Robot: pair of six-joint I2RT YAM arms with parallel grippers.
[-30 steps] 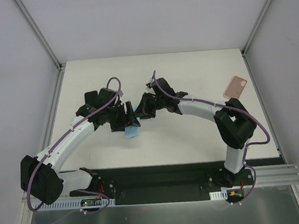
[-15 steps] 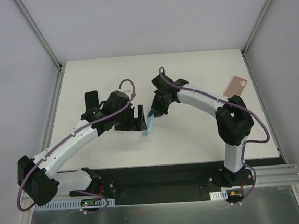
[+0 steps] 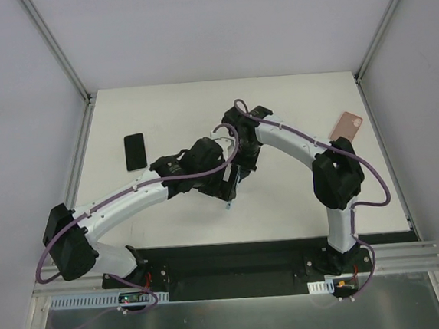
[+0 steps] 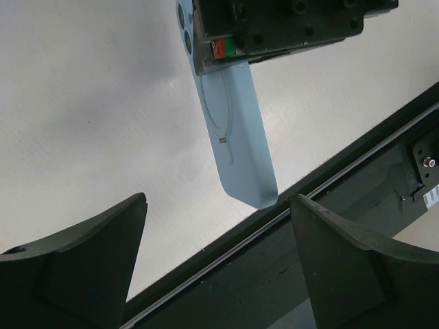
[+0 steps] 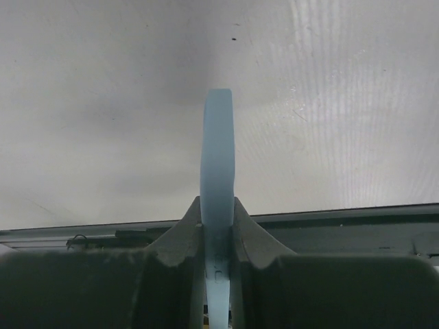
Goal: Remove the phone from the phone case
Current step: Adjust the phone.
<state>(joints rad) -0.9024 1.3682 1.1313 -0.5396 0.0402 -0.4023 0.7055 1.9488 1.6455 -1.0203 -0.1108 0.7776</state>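
**Case clamped in right gripper, phone flat on table**

Fig. In the top view I see my right gripper (image 5: 217,205) closed tight on the light-blue phone case (image 4: 236,137), near the centre of the frame, over the white table (image 3: 284,205). In the right wrist view the case stands edge-on. It shows as a thin blue strip pinched between the two fingers (image 5: 182,229), which press on its flat faces.

In the left wrist view the same case slants from the upper middle of the frame down toward the centre, with its back to the camera. A camera cut-out shows at the top and a ring outline on the back. I cannot tell whether its lower end touches the table.

My left gripper (image 4: 219,199) is spread wide and holds nothing. Its two fingers fill the lower left and lower right corners, clear of the case.

The black phone (image 3: 134,151) lies flat on the table in the left part of the top view, well apart from both grippers. A pink case (image 3: 346,127) lies near the table's right edge.
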